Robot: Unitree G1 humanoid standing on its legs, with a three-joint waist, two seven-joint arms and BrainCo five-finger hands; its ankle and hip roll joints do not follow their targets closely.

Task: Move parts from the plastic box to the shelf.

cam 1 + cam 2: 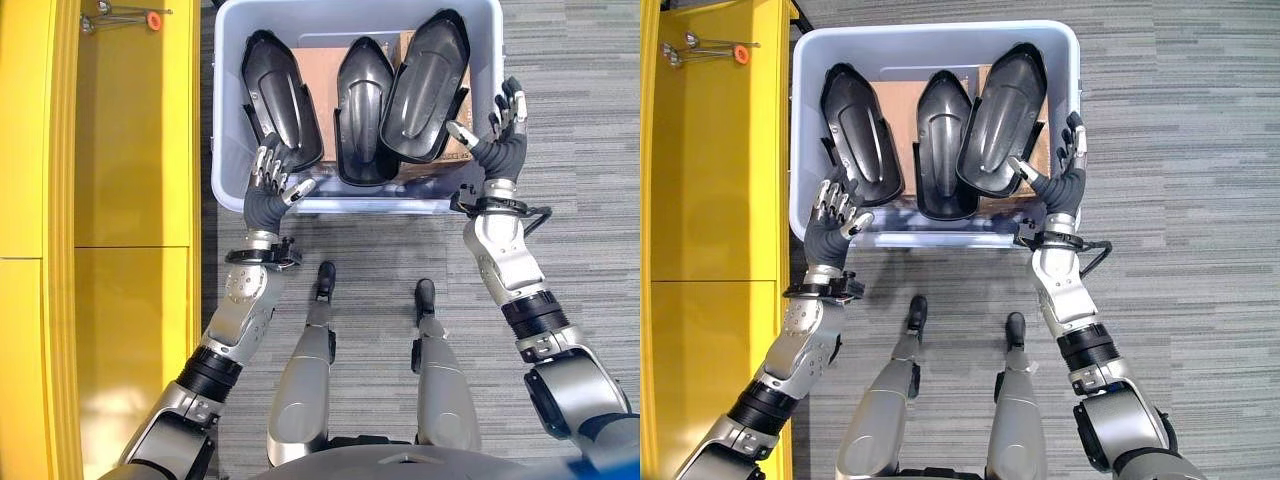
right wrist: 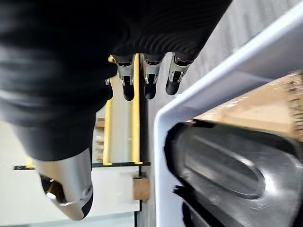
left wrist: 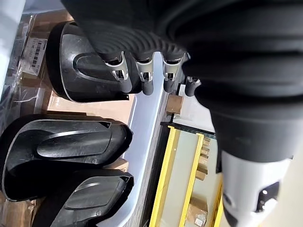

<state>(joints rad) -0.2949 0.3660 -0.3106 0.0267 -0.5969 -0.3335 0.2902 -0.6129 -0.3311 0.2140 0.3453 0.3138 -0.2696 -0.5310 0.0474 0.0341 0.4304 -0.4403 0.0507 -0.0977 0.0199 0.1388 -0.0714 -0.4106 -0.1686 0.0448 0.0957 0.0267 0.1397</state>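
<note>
- in the plastic box [image 1: 228, 150] on the carpeted floor [image 1: 580, 150]: three black moulded parts lying side by side, the right one overlapping the middle one, left part [image 1: 283, 98], middle part [image 1: 364, 110] and right part [image 1: 425, 85], with brown cardboard [image 1: 318, 62] beneath them; none lifted yet, none on the shelf.
- at the box's near left corner: left robot hand [image 1: 272, 190] hovering with fingers spread and relaxed, clasping nothing, tips close to the lower edge of the left part; probably set there to take that part from its outer side.
- at the box's right wall: right robot hand [image 1: 500, 135] raised, fingers straight and splayed, thumb out toward the right part, empty; seemingly placed to bracket the lying parts from the other side.
- to the robot's left: yellow shelf [image 1: 130, 200], close beside the box, with small metal tools [image 1: 115, 14] and an orange bit at its far end.
- in the way: box rim between hands and parts, and parts overlapping, so likely awkward to free just one.
</note>
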